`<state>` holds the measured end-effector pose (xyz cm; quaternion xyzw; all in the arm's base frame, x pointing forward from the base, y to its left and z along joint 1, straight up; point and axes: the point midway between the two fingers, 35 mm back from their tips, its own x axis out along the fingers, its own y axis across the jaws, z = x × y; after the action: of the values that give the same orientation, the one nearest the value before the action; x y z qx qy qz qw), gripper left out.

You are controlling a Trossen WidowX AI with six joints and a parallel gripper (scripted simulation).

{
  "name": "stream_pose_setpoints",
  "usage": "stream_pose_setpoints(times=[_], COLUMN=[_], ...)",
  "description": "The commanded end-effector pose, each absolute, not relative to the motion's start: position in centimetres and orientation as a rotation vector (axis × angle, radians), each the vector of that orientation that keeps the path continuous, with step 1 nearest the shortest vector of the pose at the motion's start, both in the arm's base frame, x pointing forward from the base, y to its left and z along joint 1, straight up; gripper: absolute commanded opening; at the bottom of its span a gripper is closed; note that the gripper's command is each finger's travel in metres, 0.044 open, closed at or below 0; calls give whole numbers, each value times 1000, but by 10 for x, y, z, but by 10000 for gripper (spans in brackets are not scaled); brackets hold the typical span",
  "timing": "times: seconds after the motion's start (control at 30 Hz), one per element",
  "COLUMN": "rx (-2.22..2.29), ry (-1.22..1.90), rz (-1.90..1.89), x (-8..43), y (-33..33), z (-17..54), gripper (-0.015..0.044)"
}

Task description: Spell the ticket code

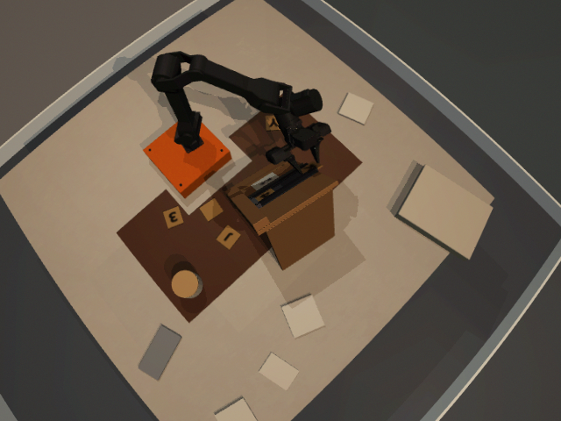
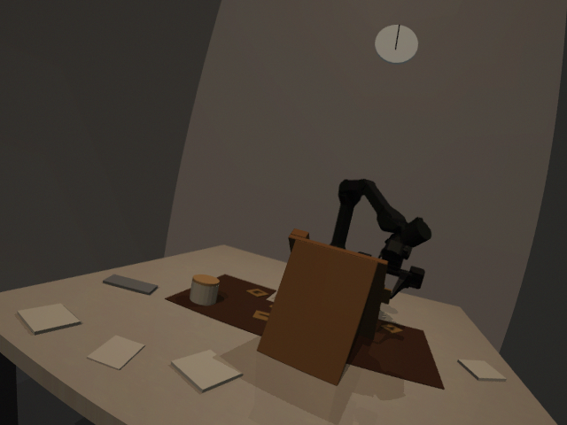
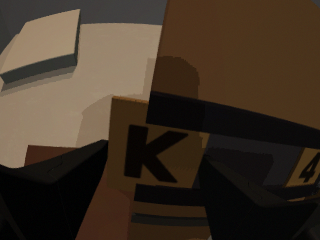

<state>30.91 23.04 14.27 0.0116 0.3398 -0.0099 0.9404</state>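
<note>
My gripper (image 1: pixel 309 167) (image 3: pixel 155 155) is shut on the K tile (image 2: pixel 385 295) (image 3: pixel 156 150) at the open end of the rail (image 1: pixel 289 186) (image 3: pixel 177 107). The K reads upright in the wrist view; the tile's right part is between the rail's lips and its left part sticks out. A 4 tile (image 1: pixel 265 196) (image 3: pixel 310 167) sits farther along the rail, with a gap between them. The ticket (image 1: pixel 265 180) is on the board (image 1: pixel 303 226) (image 2: pixel 315 311) (image 3: pixel 240 55); its print is unreadable. Loose tiles are a 3 (image 1: pixel 173 217), a J-like one (image 1: pixel 228 237), an unreadable one (image 1: pixel 211 209) and a Y-like one (image 1: pixel 273 122).
A lidded jar (image 1: pixel 185 283) (image 2: pixel 204 292) stands on the brown mat (image 1: pixel 149 235). A large pale block (image 1: pixel 446 210) (image 3: pixel 42 42) lies beyond the board. Several pale squares and a grey slab (image 1: pixel 159 352) (image 2: pixel 130 283) lie around. The arm stands on an orange base (image 1: pixel 203 163).
</note>
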Motion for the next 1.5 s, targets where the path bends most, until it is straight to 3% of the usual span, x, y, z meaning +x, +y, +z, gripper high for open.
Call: stream_pose_setpoints(times=[0.0, 1.47], rx=[27, 25], ry=[691, 690], rz=[-14, -15], x=[309, 309], y=[229, 204], z=[145, 143], gripper=[0, 0])
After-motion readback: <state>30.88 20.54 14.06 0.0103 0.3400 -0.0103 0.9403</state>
